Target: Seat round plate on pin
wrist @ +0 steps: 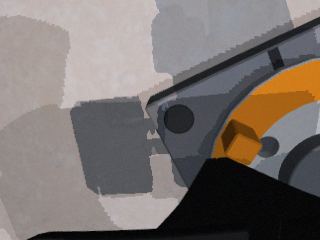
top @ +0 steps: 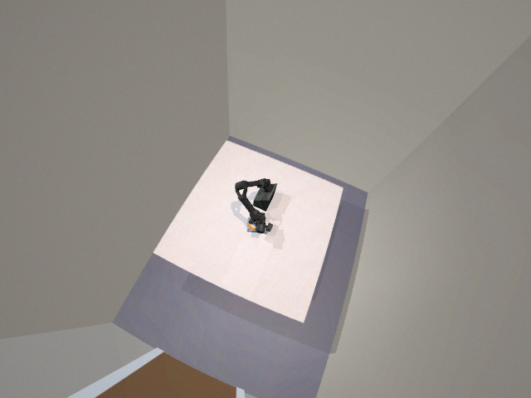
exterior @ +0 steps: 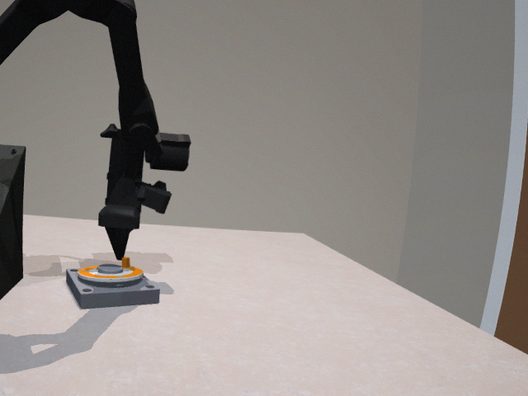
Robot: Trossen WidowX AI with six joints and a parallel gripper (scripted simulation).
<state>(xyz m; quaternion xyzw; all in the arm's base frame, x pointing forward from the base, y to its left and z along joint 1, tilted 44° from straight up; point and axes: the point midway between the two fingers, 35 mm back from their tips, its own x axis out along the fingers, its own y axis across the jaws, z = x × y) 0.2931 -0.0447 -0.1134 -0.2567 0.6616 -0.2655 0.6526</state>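
On the pale, cream-coloured desk (exterior: pixel 298 307), toward its left side in the exterior view, the round grey plate with a broad orange ring (exterior: pixel 110 273) sits over the squat grey central post (exterior: pixel 109 268) of the square dark-grey base block (exterior: pixel 113 291). A small upright orange tab (exterior: pixel 124 261) stands at the plate's far edge; in the wrist view this tab (wrist: pixel 240 142) appears as a little orange block on the ring, with a small dark round hole (wrist: pixel 270 146) just beside it toward the post. Whether the pin sits in that hole cannot be told from these views, nor whether the plate lies level. The base's corners carry round recessed holes (wrist: pixel 179 119), each with nothing visible in it, and no writing or label can be read on any part. The black gripper (exterior: pixel 118 256) points straight down with its fingers (exterior: pixel 116 242) clenched together into a single narrow point, grasping nothing; the tip is just beside the orange tab on its left, close above the plate, and contact cannot be confirmed. Above it the black arm (exterior: pixel 129 106) rises and bends out of the frame to the upper left. A dark box-like housing (exterior: pixel 10 217) stands on the desk at the left edge, near the base. From the top view the arm (top: pixel 248 201) and this dark housing (top: pixel 264 196) lie near the middle of the desk (top: pixel 222 274), which is bordered by a grey-violet floor (top: pixel 206 334) and plain beige walls (top: pixel 107 128).
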